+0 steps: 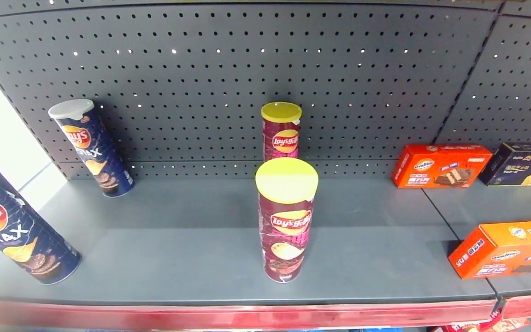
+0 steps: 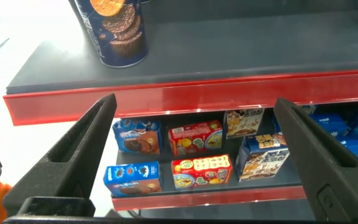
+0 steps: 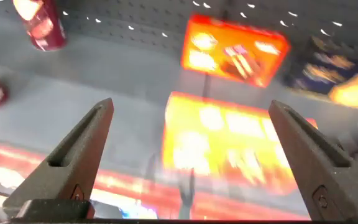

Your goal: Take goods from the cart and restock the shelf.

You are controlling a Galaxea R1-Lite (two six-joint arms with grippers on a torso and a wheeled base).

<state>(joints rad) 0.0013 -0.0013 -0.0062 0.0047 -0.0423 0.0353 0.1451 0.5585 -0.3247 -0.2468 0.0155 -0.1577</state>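
**Shelf and goods.** The grey shelf [image 1: 178, 240] carries a maroon crisp can [image 1: 286, 221] upright near the front centre. A second maroon can [image 1: 281, 131] stands directly behind it against the perforated back panel [image 1: 247, 69]. Two blue cans stand to the left: the rear blue can [image 1: 92, 147] by the back panel and the front blue can [image 1: 19, 230] near the shelf's left front corner. To the right lie a rear orange box [image 1: 438, 166], a dark box [image 1: 523, 163] beside it, and a front orange box [image 1: 510, 249].

**Left hand** [image 2: 194, 102]. Fingers spread wide, nothing held. It is level with the shelf's red front strip [image 2: 166, 99] and faces the shelving. The front blue can's base is above the strip, and small cartons [image 2: 194, 140] sit on the tier below.

**Right hand** [image 3: 191, 104]. Fingers spread wide, nothing held. It faces the shelf, opposite the front orange box, which shows blurred between the fingers.
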